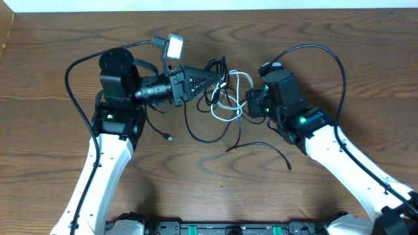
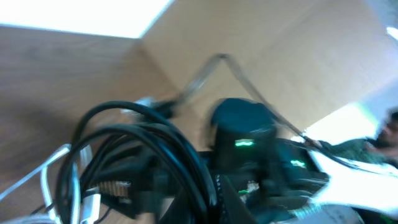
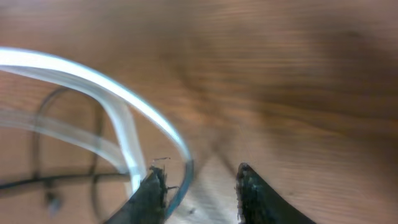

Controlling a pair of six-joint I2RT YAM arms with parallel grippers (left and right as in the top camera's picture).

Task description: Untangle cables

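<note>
Wood-grain table (image 1: pixel 209 196); left gripper (image 1: pixel 224 79) closed at cables (image 1: pixel 223 99); right gripper (image 3: pixel 200 173) narrowly parted, white cable (image 3: pixel 124 99) between its jaws.

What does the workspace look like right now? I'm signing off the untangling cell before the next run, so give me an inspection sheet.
Surface: wooden table, no spills or marks seen.
Job's things: white cable and black cables tangled at mid-table between the arms; two black ends trail toward the near side.
Clutter: nothing seen.
Grippers: left gripper shut, tip among the black loops, whether it pinches a cord is unclear; right gripper open, white cable beside one finger, between the jaws.
Cables: thick arm cables arc apart from the tangle.
Surroundings: pale strip beyond the table's far edge; otherwise nothing seen.
</note>
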